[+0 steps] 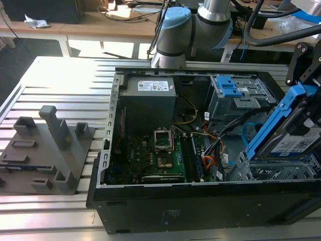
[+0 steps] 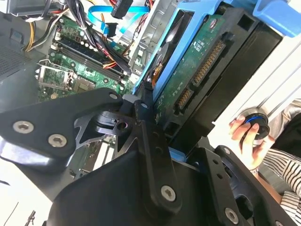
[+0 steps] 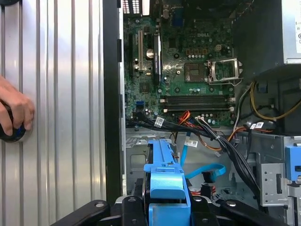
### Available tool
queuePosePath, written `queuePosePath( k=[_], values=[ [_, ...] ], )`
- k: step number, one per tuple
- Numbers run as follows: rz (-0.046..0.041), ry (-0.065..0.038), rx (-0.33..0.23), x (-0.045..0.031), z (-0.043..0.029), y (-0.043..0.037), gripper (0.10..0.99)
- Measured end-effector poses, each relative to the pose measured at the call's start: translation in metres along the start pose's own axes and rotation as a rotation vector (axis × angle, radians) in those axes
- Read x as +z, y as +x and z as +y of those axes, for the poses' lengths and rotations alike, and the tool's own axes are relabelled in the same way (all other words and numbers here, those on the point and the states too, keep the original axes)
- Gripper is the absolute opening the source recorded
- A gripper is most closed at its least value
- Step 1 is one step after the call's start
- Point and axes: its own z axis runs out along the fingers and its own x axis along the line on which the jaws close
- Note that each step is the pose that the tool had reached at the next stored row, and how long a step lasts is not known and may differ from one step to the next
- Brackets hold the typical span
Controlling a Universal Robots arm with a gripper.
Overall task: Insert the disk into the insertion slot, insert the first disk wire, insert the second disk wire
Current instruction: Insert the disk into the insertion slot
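Observation:
The disk, grey metal with a white label in a bright blue caddy, hangs tilted over the case's corner at the exterior view's right. My gripper is shut on it from above. The second wrist view shows the disk's green circuit-board underside between my black fingers. Just below the disk sits the insertion slot, a silver perforated cage, with the disk's lower end at its mouth. In the first wrist view the blue caddy points at the slot's metal. A loose blue flat wire and a black wire bundle lie beside the slot.
The open black case holds a motherboard, a grey power-supply box and a grey bay with a blue latch. A grey fixture plate lies on the ribbed table. A person's hand holds a black-and-blue knob nearby.

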Motion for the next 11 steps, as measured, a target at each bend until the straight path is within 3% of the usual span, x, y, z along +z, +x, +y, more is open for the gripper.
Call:
queuePosePath(
  k=[5,11],
  values=[
    [0.0000,-0.002,0.000,0.0054,-0.0044,-0.0014,0.365],
    [0.0000,-0.004,0.000,0.0099,-0.0098,-0.0095,0.365]
  ],
)
